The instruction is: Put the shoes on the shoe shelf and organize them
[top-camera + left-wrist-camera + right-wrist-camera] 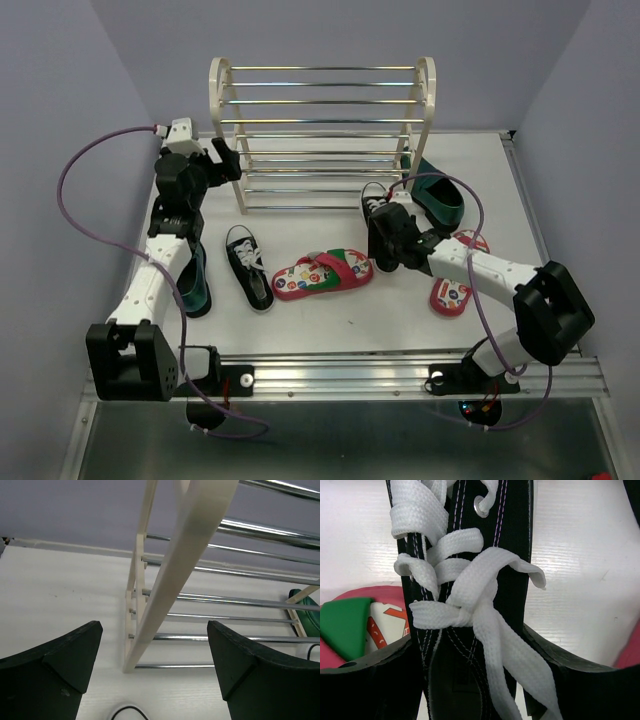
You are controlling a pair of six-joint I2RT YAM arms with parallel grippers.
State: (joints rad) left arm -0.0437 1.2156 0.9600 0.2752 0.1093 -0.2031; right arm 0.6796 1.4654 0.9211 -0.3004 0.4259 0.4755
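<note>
The right gripper (470,647) has its fingers (367,690) pressed against both sides of a black sneaker (512,580), pinching it across the laced middle with the bow facing the wrist camera. The sneaker is just in front of the lower right corner of the shelf (425,100), clear of the rods. I cannot tell whether its sole touches the table (350,325).

It should be light. The canvas sides are soft and will cave in under a squeeze, so a hold low on the stiff rubber sole edge looks safer than one high on the upper. The loose lace ends could catch on a rod.

Farther out on the table lie the second sneaker (248,265), a flip-flop (322,273) beside it, another flip-flop (452,292) under the right arm, and two teal shoes, one by the shelf's right foot (440,198) and one under the left arm (195,285).

The left gripper (152,630) has its fingers (55,670) spread wide and empty, facing the shelf's left panel.
</note>
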